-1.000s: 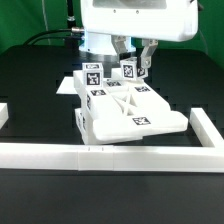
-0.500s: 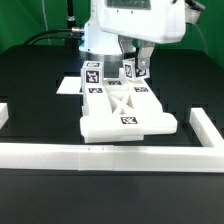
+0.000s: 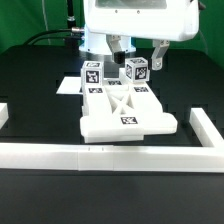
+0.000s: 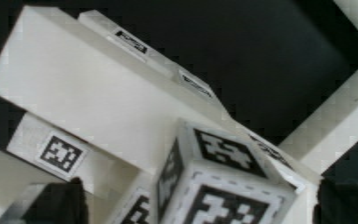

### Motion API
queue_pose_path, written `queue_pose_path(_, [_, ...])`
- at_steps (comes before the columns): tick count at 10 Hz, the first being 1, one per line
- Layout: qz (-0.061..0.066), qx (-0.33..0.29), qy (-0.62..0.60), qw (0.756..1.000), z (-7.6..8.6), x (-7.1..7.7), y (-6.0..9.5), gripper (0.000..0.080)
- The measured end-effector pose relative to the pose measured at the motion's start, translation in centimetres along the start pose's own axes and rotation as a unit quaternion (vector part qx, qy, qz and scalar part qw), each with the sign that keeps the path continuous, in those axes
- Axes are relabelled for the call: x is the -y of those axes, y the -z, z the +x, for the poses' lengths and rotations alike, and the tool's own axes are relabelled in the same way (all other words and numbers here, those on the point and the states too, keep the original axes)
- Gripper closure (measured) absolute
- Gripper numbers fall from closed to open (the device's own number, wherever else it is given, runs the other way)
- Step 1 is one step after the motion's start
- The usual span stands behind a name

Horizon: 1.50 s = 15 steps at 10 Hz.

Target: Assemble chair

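The partly joined chair lies flat on the black table, a wide white panel with blocky parts and square tags on top. A tagged cube-like block stands up at its far end. My gripper hangs over that block, open, with one finger on each side and clear gaps to the block. In the wrist view the block's tagged faces sit between the dark fingertips, and the long white panel runs away from them.
A long white border rail runs along the front, with short pieces at the exterior view's right and left. A thin flat white board lies behind the chair on the left. Cables hang at the back.
The chair part was turned askew a second ago and now lies straight. The jaws have spread apart and let go of the tagged block.
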<state>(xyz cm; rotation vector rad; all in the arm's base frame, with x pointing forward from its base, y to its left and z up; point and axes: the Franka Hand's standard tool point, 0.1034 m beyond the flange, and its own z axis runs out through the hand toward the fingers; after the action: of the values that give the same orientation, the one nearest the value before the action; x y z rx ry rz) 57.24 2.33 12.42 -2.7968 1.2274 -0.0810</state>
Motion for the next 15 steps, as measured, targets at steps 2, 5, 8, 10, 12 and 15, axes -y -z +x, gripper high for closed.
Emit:
queue_pose_path(2, [-0.001, -0.001, 0.091, 0.996, -0.01, 0.02, 0.0, 0.0151])
queue_pose_path(5, [-0.011, -0.005, 0.199, 0.98, -0.52, 0.45, -0.03, 0.0151])
queue_pose_path(8, [-0.014, -0.005, 0.293, 0.956, -0.52, 0.42, -0.06, 0.0151])
queue_pose_path(10, [-0.015, -0.004, 0.353, 0.935, -0.5, 0.39, -0.06, 0.0151])
queue_pose_path(12, [-0.018, -0.004, 0.422, 0.906, -0.32, 0.23, -0.05, 0.0151])
queue_pose_path(15, [-0.019, -0.004, 0.443, 0.896, -0.03, -0.02, -0.03, 0.0331])
